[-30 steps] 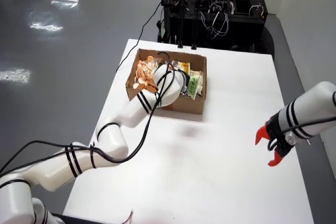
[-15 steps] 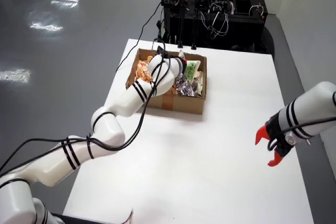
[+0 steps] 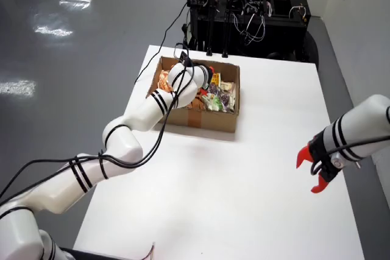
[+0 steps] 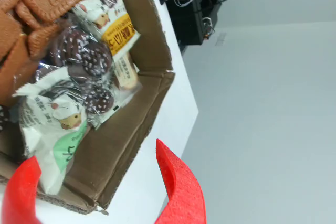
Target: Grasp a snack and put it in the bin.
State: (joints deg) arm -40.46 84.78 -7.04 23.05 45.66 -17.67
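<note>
In the overhead view the white working arm reaches from the near left over the cardboard box [image 3: 201, 98] at the far side of the white table [image 3: 256, 175]. In the wrist view its red gripper [image 4: 100, 192] hangs spread and empty above the box's corner, the snack packets [image 4: 79, 61] lying just beyond its fingertips [image 4: 178, 182]. A second arm with red jaws stands well apart at the right.

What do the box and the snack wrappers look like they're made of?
The box looks like brown corrugated cardboard: matte, with frayed, layered edges. The wrappers seem to be thin plastic film, clear and glossy, since they crinkle, catch highlights and show the cookies inside.
</note>
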